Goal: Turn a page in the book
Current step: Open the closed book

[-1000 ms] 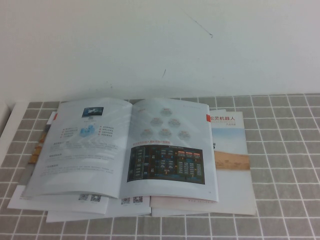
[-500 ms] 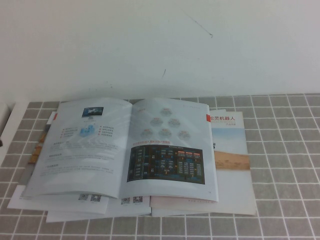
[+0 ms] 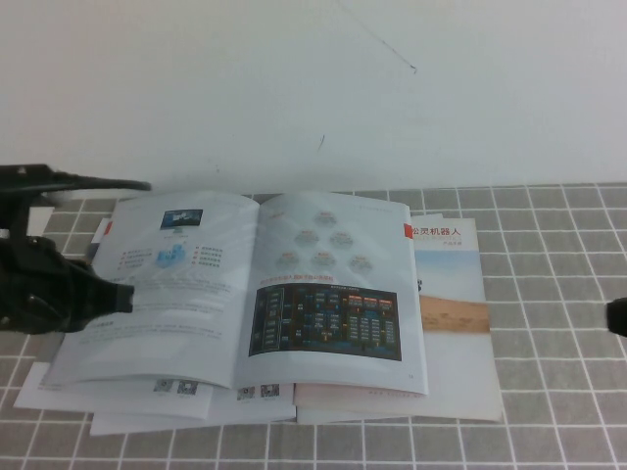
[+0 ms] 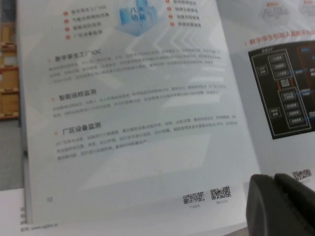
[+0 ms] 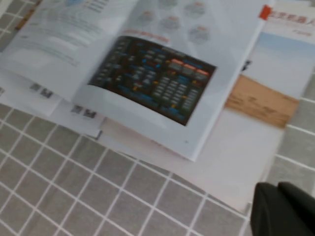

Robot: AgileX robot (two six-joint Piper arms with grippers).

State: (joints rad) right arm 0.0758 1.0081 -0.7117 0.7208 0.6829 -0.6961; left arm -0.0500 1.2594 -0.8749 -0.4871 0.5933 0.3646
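Observation:
The book (image 3: 176, 284) lies open and flat on the grey tiled table. Its right-hand sheet is the page (image 3: 328, 294), with a hexagon cluster above a dark dashboard screenshot. My left gripper (image 3: 122, 297) is shut and empty, high above the book's left edge, over the left-hand sheet. In the left wrist view the left gripper (image 4: 278, 204) sits by the lower end of the book's (image 4: 138, 123) spine. My right gripper (image 3: 617, 316) is shut and empty at the far right, well clear of the book. In the right wrist view the right gripper (image 5: 283, 209) hangs above bare tiles, with the page (image 5: 157, 73) beyond it.
A booklet with a red Chinese title and tan band (image 3: 451, 294) lies under the book's right side. White booklets with QR codes (image 3: 176, 392) stick out under its near edge. A white wall (image 3: 313, 88) stands behind. Grey tiles (image 3: 558, 255) spread to the right.
Both arms have come into view: the left from the left up to the book's edge, the right just at the right border. The book has not moved.

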